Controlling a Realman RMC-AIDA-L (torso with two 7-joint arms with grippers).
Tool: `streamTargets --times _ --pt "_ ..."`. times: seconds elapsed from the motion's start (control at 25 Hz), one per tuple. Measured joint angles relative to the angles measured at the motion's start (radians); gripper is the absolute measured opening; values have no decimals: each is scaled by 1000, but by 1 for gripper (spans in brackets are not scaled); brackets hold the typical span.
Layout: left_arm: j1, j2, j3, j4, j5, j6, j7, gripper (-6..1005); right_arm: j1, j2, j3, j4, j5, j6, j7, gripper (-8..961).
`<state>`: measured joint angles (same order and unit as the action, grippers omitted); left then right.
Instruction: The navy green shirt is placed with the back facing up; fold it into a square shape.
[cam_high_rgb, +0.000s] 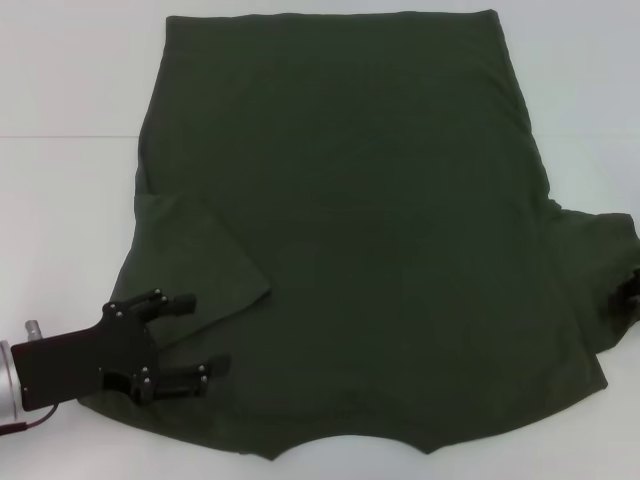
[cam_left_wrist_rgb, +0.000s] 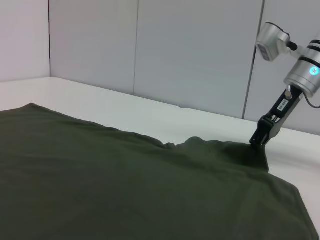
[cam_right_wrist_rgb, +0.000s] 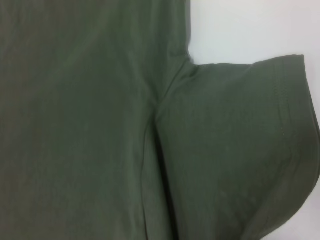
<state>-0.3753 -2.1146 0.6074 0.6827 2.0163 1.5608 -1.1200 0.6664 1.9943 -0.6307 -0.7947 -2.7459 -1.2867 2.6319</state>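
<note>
The navy green shirt (cam_high_rgb: 370, 230) lies spread flat on the white table (cam_high_rgb: 60, 200), its left sleeve folded in over the body. My left gripper (cam_high_rgb: 190, 345) hovers spread apart over that sleeve. My right gripper (cam_left_wrist_rgb: 260, 140) meets the right sleeve's edge; whether it grips I cannot tell.

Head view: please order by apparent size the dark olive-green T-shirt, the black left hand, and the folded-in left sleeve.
1. Dark olive-green T-shirt.
2. Folded-in left sleeve.
3. Black left hand, nearer the camera, so unsure.

plain dark olive-green shirt (cam_high_rgb: 380, 230), unprinted
</note>
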Motion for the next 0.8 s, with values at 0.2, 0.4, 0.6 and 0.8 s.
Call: streamTargets --times 0.2,0.4,0.6,0.8 --pt "-1 2 0 1 0 -1 -1 918 -2 -1 0 -1 0 0 -5 151" --pt "0 2 0 1 -1 -1 -3 918 -9 -6 -1 -9 0 0 -8 44" --pt "2 3 0 2 -3 0 -19 918 -29 -14 9 -44 8 -6 -10 23" --pt "2 6 0 6 -2 1 -38 918 -54 -24 41 -101 42 -25 -10 23"
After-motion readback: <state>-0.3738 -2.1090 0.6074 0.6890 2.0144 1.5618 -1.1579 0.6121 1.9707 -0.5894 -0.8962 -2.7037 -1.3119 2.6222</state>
